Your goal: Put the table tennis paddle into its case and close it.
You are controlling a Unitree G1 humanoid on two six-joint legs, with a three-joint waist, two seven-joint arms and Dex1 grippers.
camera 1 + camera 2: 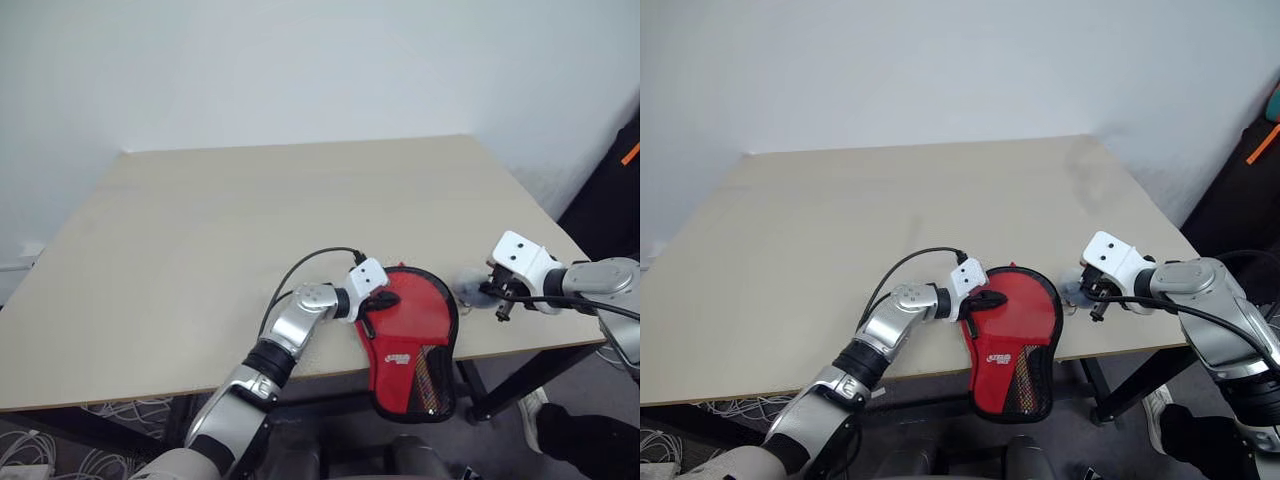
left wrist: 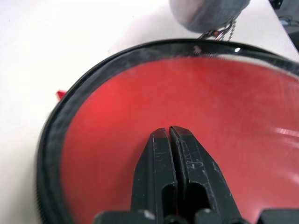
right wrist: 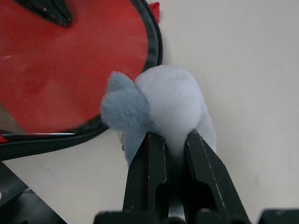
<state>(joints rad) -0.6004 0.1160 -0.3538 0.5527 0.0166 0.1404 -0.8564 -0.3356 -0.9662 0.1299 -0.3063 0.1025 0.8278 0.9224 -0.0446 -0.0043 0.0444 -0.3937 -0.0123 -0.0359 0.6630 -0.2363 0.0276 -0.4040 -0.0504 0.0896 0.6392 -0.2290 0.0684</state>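
The table tennis paddle's red face (image 1: 412, 312) shows through the see-through side of its case (image 1: 385, 372). The case lies at the table's front edge with its mesh handle end (image 1: 432, 385) hanging over. My left gripper (image 1: 378, 300) is shut, its fingertips (image 2: 167, 133) resting on the clear plastic near the case's left rim. A grey fluffy ball (image 3: 163, 102) on a small chain (image 2: 219, 32) lies just right of the case's round end. My right gripper (image 3: 172, 137) is shut on this ball, pinching its fluff.
The beige table (image 1: 250, 230) stretches wide behind and to the left of the case. Its front edge runs right under the case. A black object with an orange stripe (image 1: 625, 160) stands off the table's right side. Cables (image 1: 40, 455) lie on the floor.
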